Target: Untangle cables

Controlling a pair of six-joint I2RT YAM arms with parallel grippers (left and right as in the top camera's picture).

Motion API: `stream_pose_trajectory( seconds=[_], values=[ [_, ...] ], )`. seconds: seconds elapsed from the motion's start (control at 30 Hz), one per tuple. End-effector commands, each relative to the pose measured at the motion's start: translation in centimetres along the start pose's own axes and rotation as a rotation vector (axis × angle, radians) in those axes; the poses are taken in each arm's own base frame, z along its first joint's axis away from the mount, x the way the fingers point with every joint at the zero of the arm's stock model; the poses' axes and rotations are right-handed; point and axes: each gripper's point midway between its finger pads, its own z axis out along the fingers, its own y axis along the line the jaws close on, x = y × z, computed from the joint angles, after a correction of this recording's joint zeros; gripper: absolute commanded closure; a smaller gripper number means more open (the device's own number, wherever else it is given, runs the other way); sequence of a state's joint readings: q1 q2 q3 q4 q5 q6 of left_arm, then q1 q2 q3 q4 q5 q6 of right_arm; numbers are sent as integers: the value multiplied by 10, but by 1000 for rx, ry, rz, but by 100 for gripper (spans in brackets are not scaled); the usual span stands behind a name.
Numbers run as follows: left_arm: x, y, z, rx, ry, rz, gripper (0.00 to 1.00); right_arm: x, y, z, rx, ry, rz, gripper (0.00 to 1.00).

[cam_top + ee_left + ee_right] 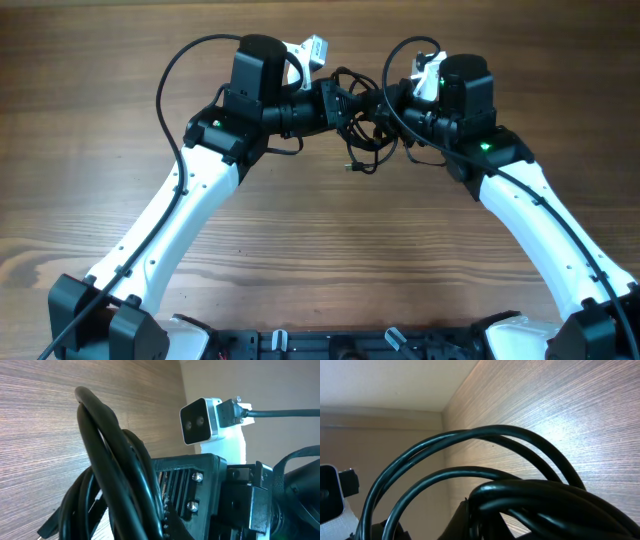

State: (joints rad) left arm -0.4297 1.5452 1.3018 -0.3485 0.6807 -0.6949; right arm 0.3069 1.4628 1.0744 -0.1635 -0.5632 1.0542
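A table of brown wood is seen across the whole overhead view, its grain laid from side to side. In the wrist views its far edge is met by a plain beige wall.

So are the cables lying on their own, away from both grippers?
No, the cables bunch right between the left gripper and the right gripper, which both reach into them.

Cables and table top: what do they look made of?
The cables look sheathed in smooth black rubber or plastic with a semi-gloss finish; light streaks run along their curves. The table looks like wood or wood-look laminate, with fine straight grain and a soft sheen. Which of the two, the pictures cannot settle.
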Motion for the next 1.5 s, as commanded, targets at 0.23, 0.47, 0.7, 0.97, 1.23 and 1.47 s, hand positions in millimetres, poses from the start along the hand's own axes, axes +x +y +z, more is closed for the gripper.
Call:
stream_pose_trajectory(
  seconds=[0.23, 0.47, 0.7, 0.97, 1.23, 1.47],
  values=[
    [-12, 38, -14, -248, -121, -65, 96, -12, 10, -10, -50, -6, -74, 96],
    [-15, 46, -16, -294, -143, -71, 96, -28, 20, -43, -127, -8, -91, 96],
    [-13, 47, -17, -298, -139, -74, 96, -60, 0, -72, -134, -51, -37, 96],
    [-11, 48, -17, -301, -129, -79, 96, -100, -67, -102, 102, -233, 29, 96],
    [6, -8, -7, -2, 19, 210, 96, -78, -7, -87, -135, -106, -88, 66],
    [11, -14, -7, 35, 48, 236, 96, -42, 23, -59, -188, -9, -142, 66]
  ],
)
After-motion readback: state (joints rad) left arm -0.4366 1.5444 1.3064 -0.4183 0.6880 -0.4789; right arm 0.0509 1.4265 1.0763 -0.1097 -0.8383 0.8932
